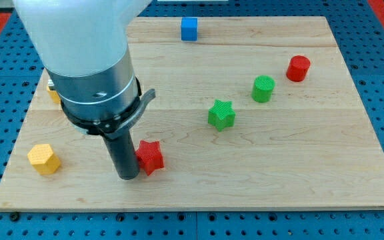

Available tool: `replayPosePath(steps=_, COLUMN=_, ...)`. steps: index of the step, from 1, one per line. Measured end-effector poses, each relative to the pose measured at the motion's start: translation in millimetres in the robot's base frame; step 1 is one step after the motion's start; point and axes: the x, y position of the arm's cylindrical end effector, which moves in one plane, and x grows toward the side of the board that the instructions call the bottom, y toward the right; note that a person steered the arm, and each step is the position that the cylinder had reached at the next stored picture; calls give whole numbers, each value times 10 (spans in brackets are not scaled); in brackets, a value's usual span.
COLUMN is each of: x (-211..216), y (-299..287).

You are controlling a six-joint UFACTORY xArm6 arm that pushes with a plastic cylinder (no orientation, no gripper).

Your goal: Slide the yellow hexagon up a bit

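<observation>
The yellow hexagon (43, 159) lies near the board's lower left corner. My tip (128, 177) rests on the board to the right of it, well apart, and right next to the left side of a red star (151, 157). A second yellow block (54, 94) peeks out at the view's left, mostly hidden behind the arm's body.
A green star (221, 114) sits mid-board. A green cylinder (263, 89) and a red cylinder (298, 69) lie toward the upper right. A blue cube (189, 29) is at the top edge. The wooden board (279, 180) ends just left of and below the hexagon.
</observation>
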Motion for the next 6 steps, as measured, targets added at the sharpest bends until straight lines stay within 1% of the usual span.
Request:
replayPosePath(steps=1, x=447, y=-294)
replayPosePath(steps=2, x=509, y=-986)
replayPosePath(steps=3, x=198, y=-1360)
replayPosePath(steps=4, x=-56, y=-1205)
replayPosePath(steps=5, x=-210, y=-1085)
replayPosePath(steps=6, x=-195, y=-1358)
